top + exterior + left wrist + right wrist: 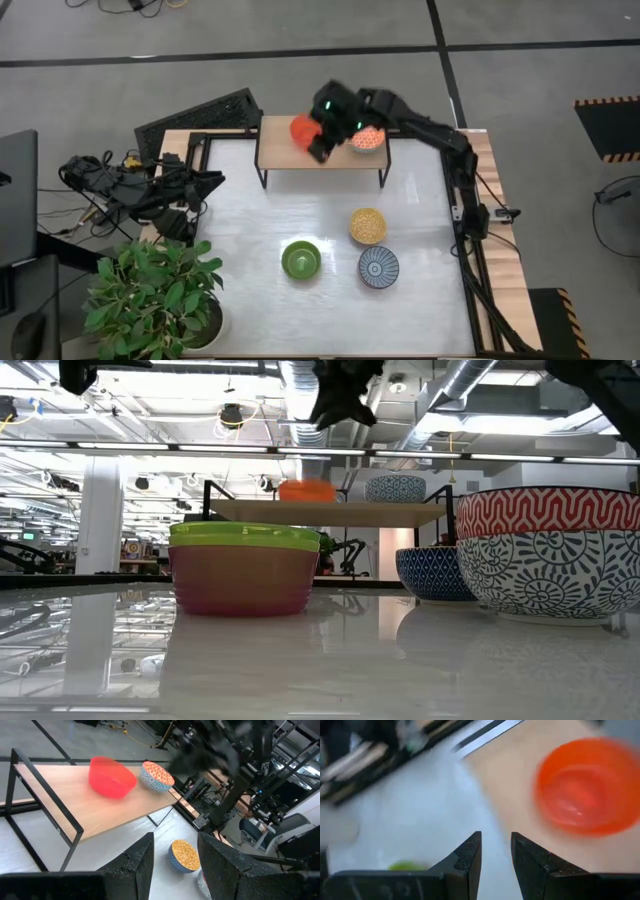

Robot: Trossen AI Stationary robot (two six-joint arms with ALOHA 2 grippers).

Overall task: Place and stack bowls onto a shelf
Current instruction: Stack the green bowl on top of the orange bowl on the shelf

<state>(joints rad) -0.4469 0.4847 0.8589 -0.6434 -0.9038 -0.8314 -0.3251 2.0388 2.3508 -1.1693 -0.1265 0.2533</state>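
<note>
A red bowl (303,130) sits on the light wooden top of the shelf (275,155) at the far edge of the table (250,230), toward the shelf's left half, with an orange-patterned bowl (368,139) on the same top to its right; the two are apart, not stacked. The right gripper (322,145) hangs just above the shelf beside the red bowl, and its wrist view shows the dark fingers (470,857) parted with only a narrow gap and nothing between them, the bowl lying free beyond the tips. On the white tabletop nearer the camera, a green bowl (300,259), a yellow bowl (368,225) and a blue-grey lined bowl (378,267) wait well apart from the shelf; the low view suggests the green and blue-grey ones each rest on another bowl. The left gripper (175,865) is parked at the table's left side, fingers partly open and empty, next to a potted plant (150,295).

The step in hand looks like the release of the red bowl, just set down. The next move likely calls for the right arm to lift clear without nudging it, then swing back over the table to pick one of the remaining bowls by its rim.
</note>
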